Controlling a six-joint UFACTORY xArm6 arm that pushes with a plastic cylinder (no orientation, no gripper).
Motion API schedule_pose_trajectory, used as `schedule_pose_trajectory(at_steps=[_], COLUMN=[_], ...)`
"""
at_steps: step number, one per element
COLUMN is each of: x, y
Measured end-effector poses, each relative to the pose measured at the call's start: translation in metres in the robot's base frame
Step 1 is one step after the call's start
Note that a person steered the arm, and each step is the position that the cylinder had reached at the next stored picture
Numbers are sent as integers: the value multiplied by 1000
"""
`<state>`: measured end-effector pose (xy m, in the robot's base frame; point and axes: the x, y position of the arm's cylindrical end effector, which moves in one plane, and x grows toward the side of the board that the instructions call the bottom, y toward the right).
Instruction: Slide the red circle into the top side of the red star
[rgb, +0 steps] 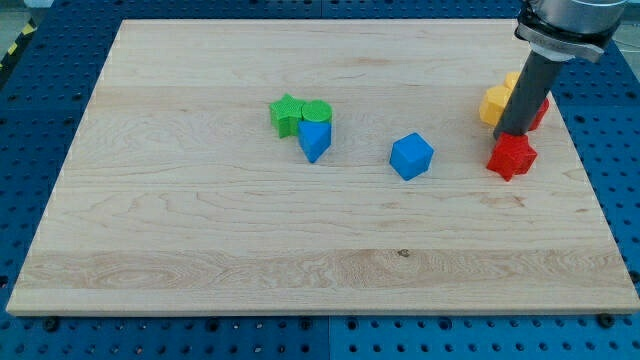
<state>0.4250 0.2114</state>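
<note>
The red star (512, 157) lies near the board's right edge. The red circle (540, 110) lies just above it and slightly to the right, mostly hidden behind my dark rod. My tip (508, 137) rests right at the star's top side, to the lower left of the red circle. Whether the circle touches the star cannot be told, because the rod covers the gap between them.
A yellow block (495, 104) sits against the rod's left side, with another yellow piece (512, 80) just above it. A green star (286, 114), green circle (317, 111) and blue triangle (314, 140) cluster at centre left. A blue cube (411, 156) lies mid-board. The wooden board's right edge (590, 180) is close.
</note>
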Motion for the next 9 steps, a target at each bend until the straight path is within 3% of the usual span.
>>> schedule_pose_trajectory(at_steps=[1,2,4,5,6,9], x=[-9,-51,-140,-143,-132,-49], y=[-36,-53,8,92,133,109])
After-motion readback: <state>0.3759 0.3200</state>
